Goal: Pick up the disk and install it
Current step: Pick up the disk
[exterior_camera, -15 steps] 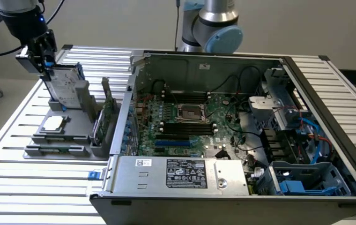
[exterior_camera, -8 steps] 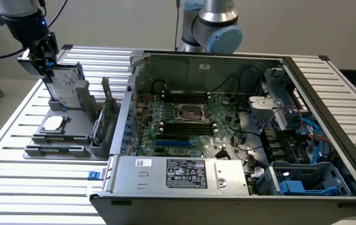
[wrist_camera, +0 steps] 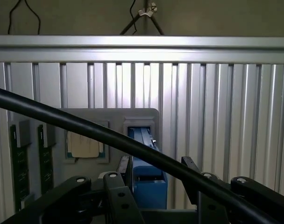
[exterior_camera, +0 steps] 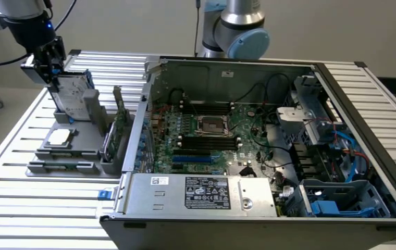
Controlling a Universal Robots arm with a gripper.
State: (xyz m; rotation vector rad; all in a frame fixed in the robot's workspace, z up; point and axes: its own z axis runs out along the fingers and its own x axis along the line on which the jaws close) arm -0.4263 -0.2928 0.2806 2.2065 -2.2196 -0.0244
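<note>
The counter (exterior_camera: 17, 208) carried everything, its ribbed slats running under the open computer case (exterior_camera: 254, 67) and the grey holder tray (exterior_camera: 45, 156) beside it, at the exterior view's left. The case lay on its side, crowded with boards and loose wires, with a blue bay (exterior_camera: 344, 200) in its near corner. I judged that crowding the later hazard, since a carried drive could snag a wire or strike the case wall.

The nearer risk sat in the tray. The disk (exterior_camera: 74, 96) stood upright on edge in its slot at the tray's far end, blue carrier frame uppermost. My pincer (exterior_camera: 50, 70) was over its top edge, spread wide and gripping nothing. In the wrist view the fingers (wrist_camera: 115, 186) stood on either side of the blue frame with a gap showing. If I had closed off-centre, one finger would have met the frame first and tipped the disk in its slot. A grip on the plastic edge alone could have slipped.

The green card (exterior_camera: 119, 125) stood upright in the next slot, and the square chip (exterior_camera: 60, 137) lay flat just in front of the disk. A tilted lift could have knocked either one.

A black cable (wrist_camera: 62, 122) crossed in front of my wrist camera and hid part of the frame, so I could have misjudged my alignment.
</note>
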